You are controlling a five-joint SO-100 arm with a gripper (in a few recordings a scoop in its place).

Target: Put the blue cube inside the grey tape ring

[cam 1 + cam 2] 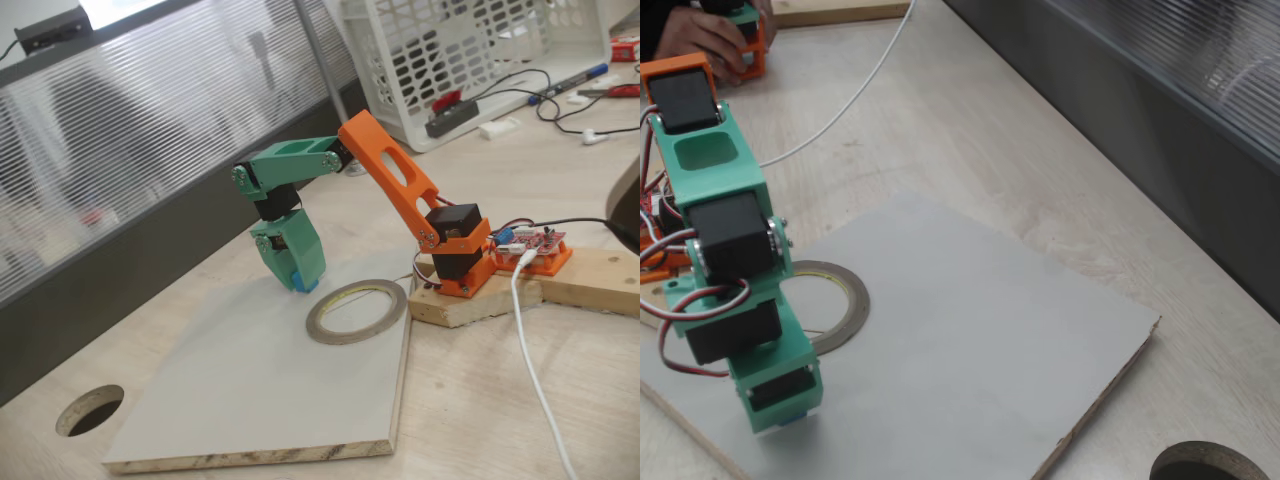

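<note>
The blue cube (300,283) shows at the tip of my green gripper (296,277), which is shut on it just above the grey board (250,390). The grey tape ring (327,327) lies flat on the board, right of the gripper and a short gap away from it. In the other fixed view the gripper (783,412) points down at the board near the tape ring, with a sliver of the blue cube (791,419) under it. There the tape ring (852,301) lies behind the arm, partly hidden by it.
A round cut-out hole (90,409) in the wooden table sits left of the board, also seen as the hole (1208,465). The arm's orange base (465,262) stands on a wood block right of the ring. A white basket (470,50) and cables lie behind.
</note>
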